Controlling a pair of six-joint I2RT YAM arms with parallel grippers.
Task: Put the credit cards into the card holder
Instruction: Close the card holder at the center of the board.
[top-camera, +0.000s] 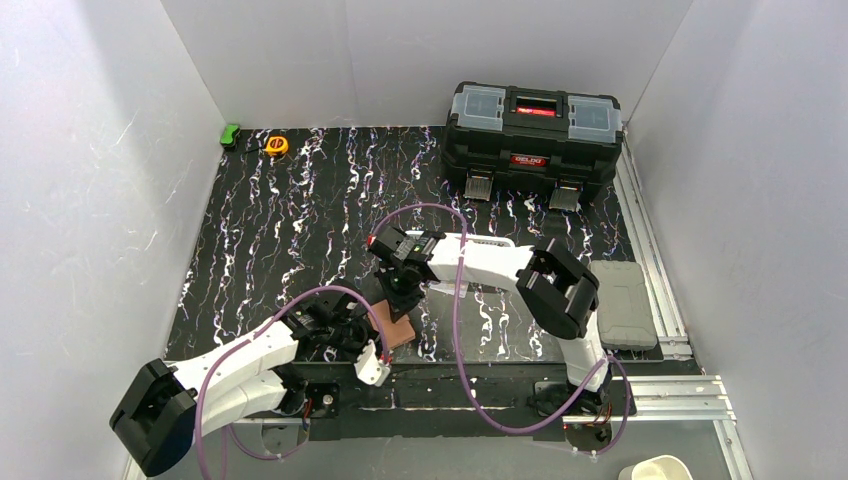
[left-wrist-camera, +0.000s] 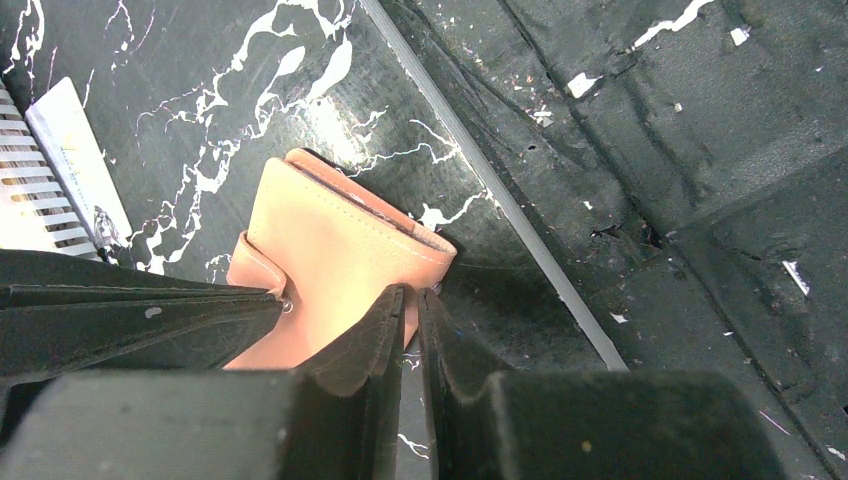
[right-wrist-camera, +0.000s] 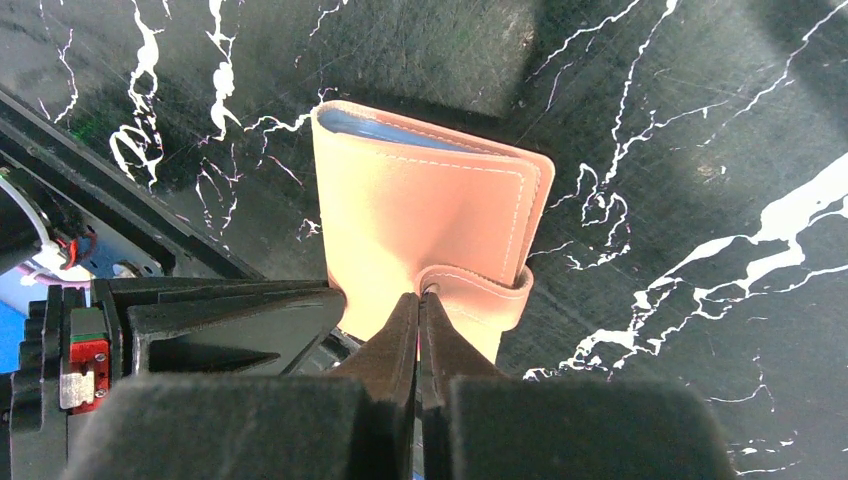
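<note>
While both arms meet low in the centre of the top view, the card holder lies between them on the black marbled mat, close to its near edge. It is folded shut, salmon-pink with pale stitching, and its snap tab wraps over one side.

From the right wrist view, the right gripper sits at the bottom centre of the frame. Its fingers are clenched tight together, with the tips touching the holder right where the tab begins. I cannot tell whether any of the tab is caught between them. A light blue card shows as a thin edge inside the fold along the holder's upper side.

From the left wrist view, the left gripper is nearly closed and pinches the holder's lower right corner; pink leather shows in the narrow slit between the two fingers. A white slotted basket stands at the left edge of that frame.

Far from the arms, a black toolbox sits at the upper right of the top view, and a yellow tape measure lies at the upper left of the mat.
</note>
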